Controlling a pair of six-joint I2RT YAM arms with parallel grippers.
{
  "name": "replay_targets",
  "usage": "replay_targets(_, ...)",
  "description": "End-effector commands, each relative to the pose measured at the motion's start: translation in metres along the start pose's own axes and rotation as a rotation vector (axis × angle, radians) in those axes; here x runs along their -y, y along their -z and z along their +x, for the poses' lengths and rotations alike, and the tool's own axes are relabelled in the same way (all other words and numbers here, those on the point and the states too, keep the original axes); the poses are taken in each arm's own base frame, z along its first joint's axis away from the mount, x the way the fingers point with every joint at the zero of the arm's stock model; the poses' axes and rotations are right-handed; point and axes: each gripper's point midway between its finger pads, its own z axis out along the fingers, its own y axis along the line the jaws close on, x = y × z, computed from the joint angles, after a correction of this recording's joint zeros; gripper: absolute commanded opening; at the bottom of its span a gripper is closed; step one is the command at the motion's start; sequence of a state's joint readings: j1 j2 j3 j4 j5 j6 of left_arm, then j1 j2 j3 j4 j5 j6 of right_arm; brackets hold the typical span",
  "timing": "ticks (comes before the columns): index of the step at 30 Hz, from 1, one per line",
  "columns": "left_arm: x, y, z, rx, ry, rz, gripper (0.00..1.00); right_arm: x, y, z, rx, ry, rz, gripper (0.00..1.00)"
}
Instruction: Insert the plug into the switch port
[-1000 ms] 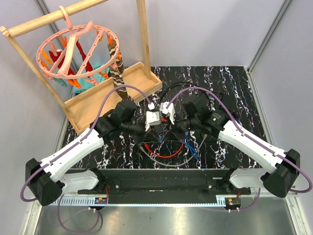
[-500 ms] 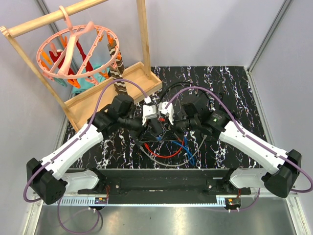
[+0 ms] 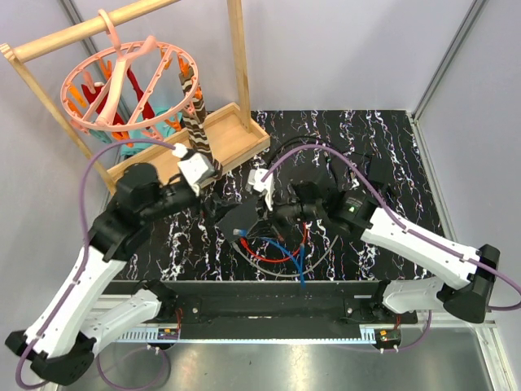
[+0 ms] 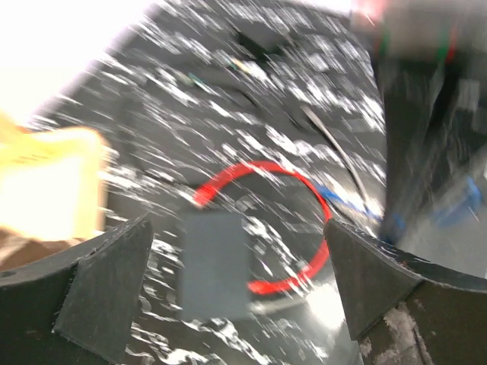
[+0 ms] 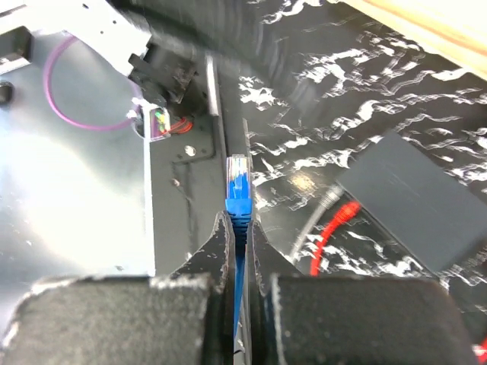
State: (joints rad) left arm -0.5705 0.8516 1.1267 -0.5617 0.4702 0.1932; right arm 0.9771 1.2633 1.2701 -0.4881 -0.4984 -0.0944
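The flat matte black switch box (image 3: 242,221) lies on the marbled table; its port edge is not discernible. My right gripper (image 3: 269,221) hovers just right of the box, shut on the blue cable's plug (image 5: 238,186). In the right wrist view the clear plug tip sticks out past the right gripper (image 5: 237,220), with the box (image 5: 415,201) off to its right. My left gripper (image 3: 210,186) is raised to the back left of the box, open and holding nothing. In the blurred left wrist view the box (image 4: 215,264) shows below, between the left gripper's (image 4: 240,296) spread fingers (image 4: 106,289).
A red cable (image 3: 281,254), the blue cable (image 3: 298,259) and a grey cable loop beside the box. A wooden rack with a tray (image 3: 175,159) and a pink peg hanger (image 3: 130,85) stands at the back left. More black gear (image 3: 330,175) sits behind the right arm.
My left gripper has opened and swung up and away to the back left, uncovering the box. My right gripper has closed on the blue plug and shifted slightly left.
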Motion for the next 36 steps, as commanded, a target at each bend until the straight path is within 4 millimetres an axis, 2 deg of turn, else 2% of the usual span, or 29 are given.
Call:
replay_targets(1, -0.021, 0.021, -0.045, 0.165, 0.002, -0.162, 0.99, 0.002, -0.025, -0.016, 0.107, -0.084, 0.029, 0.00)
replay_targets(4, -0.020, 0.017, -0.028, 0.146, 0.064, -0.170, 0.99, 0.021, -0.033, -0.014, 0.179, -0.147, 0.121, 0.00)
replay_targets(5, -0.023, 0.013, -0.016, 0.129, 0.093, -0.188, 0.99, 0.024, -0.036, -0.012, 0.189, -0.174, 0.136, 0.00)
replay_targets(7, -0.033, 0.014, -0.005, 0.121, 0.172, -0.261, 0.99, 0.029, -0.044, -0.005, 0.197, -0.205, 0.143, 0.00)
replay_targets(9, -0.047, 0.014, 0.009, 0.111, 0.237, -0.357, 0.99, 0.019, -0.054, 0.005, 0.184, -0.258, 0.100, 0.00)
replay_targets(10, -0.052, 0.016, 0.014, 0.104, 0.256, -0.394, 0.99, 0.018, -0.061, -0.001, 0.218, -0.260, 0.082, 0.00)
replay_targets(12, -0.069, 0.022, 0.026, 0.088, 0.286, -0.511, 0.99, 0.009, -0.070, 0.009, 0.216, -0.315, 0.057, 0.00)
replay_targets(13, -0.075, 0.024, 0.031, 0.077, 0.296, -0.549, 0.99, 0.008, -0.073, 0.007, 0.239, -0.341, 0.055, 0.00)
replay_targets(14, -0.084, 0.029, 0.036, 0.067, 0.306, -0.610, 0.99, 0.014, -0.075, 0.009, 0.251, -0.359, 0.092, 0.00)
replay_targets(16, -0.088, 0.026, 0.044, 0.035, 0.318, -0.634, 0.99, 0.024, -0.076, 0.025, 0.246, -0.382, 0.147, 0.00)
replay_targets(17, -0.088, 0.023, 0.048, 0.025, 0.331, -0.631, 0.99, 0.040, -0.074, 0.033, 0.254, -0.389, 0.237, 0.00)
replay_targets(18, -0.089, 0.017, 0.054, 0.005, 0.346, -0.629, 0.99, 0.049, -0.073, 0.054, 0.227, -0.395, 0.292, 0.00)
replay_targets(20, -0.088, 0.006, 0.066, -0.019, 0.378, -0.613, 0.99, 0.071, -0.066, 0.077, 0.204, -0.380, 0.426, 0.00)
replay_targets(21, -0.089, -0.001, 0.074, -0.038, 0.391, -0.608, 0.99, 0.076, -0.065, 0.101, 0.163, -0.381, 0.466, 0.00)
replay_targets(23, -0.089, -0.012, 0.086, -0.062, 0.420, -0.600, 0.98, 0.087, -0.059, 0.120, 0.142, -0.362, 0.532, 0.00)
replay_targets(24, -0.091, -0.020, 0.096, -0.096, 0.430, -0.598, 0.98, 0.090, -0.058, 0.139, 0.109, -0.363, 0.553, 0.00)
replay_targets(26, -0.096, -0.028, 0.109, -0.130, 0.447, -0.612, 0.98, 0.094, -0.057, 0.152, 0.096, -0.344, 0.586, 0.00)
replay_targets(27, -0.098, -0.037, 0.121, -0.172, 0.455, -0.615, 0.99, 0.095, -0.057, 0.166, 0.070, -0.335, 0.599, 0.00)
replay_targets(29, -0.102, -0.046, 0.127, -0.196, 0.460, -0.611, 0.99, 0.098, -0.059, 0.171, 0.072, -0.301, 0.634, 0.00)
replay_targets(30, -0.103, -0.054, 0.138, -0.234, 0.470, -0.608, 0.99, 0.100, -0.062, 0.176, 0.071, -0.291, 0.649, 0.00)
replay_targets(31, -0.105, -0.058, 0.140, -0.240, 0.472, -0.605, 0.99, 0.105, -0.061, 0.177, 0.079, -0.277, 0.687, 0.00)
replay_targets(32, -0.106, -0.066, 0.151, -0.276, 0.490, -0.593, 0.99, 0.102, -0.064, 0.178, 0.085, -0.267, 0.693, 0.00)
replay_targets(34, -0.109, -0.074, 0.159, -0.299, 0.514, -0.586, 0.99, 0.109, -0.068, 0.181, 0.104, -0.255, 0.742, 0.00)
replay_targets(36, -0.111, -0.083, 0.176, -0.348, 0.559, -0.567, 0.99, 0.109, -0.076, 0.182, 0.119, -0.244, 0.761, 0.00)
